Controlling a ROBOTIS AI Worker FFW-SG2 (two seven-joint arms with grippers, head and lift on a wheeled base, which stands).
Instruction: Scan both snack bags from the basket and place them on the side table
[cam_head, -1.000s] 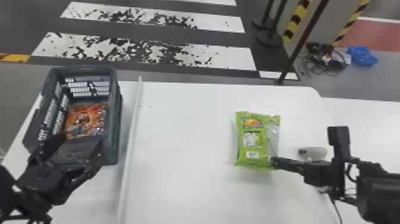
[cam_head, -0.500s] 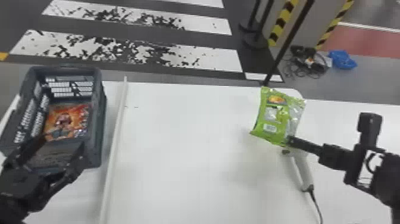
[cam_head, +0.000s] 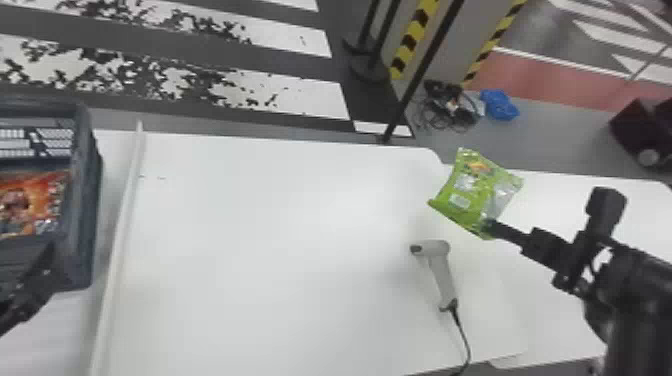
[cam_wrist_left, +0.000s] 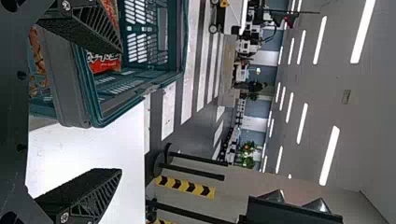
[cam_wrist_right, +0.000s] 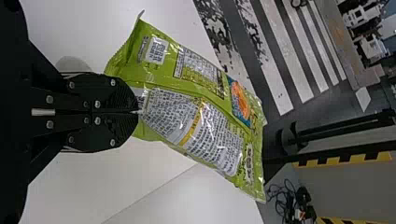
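Observation:
In the head view my right gripper (cam_head: 492, 227) is shut on the lower edge of the green snack bag (cam_head: 467, 192), held over the line where the main table meets the side table (cam_head: 560, 305). The right wrist view has the gripper (cam_wrist_right: 138, 112) pinching the green bag (cam_wrist_right: 201, 112). An orange-red snack bag (cam_head: 25, 202) lies in the dark basket (cam_head: 85, 200). My left gripper (cam_head: 37, 280) is by the basket's near side; in the left wrist view the gripper (cam_wrist_left: 120, 109) stands open, one finger over the basket (cam_wrist_left: 130, 88).
A grey-white scanner (cam_head: 440, 265) lies on the main table (cam_head: 280, 260), its cable running off the near edge. A raised white strip (cam_head: 122, 225) runs between basket and scanner. Black posts (cam_head: 425, 70) stand on the floor beyond the table.
The green bag, lifted off the table in my right gripper, has moved right, past the scanner. The head view has swung right, so the basket now sits at its left edge.

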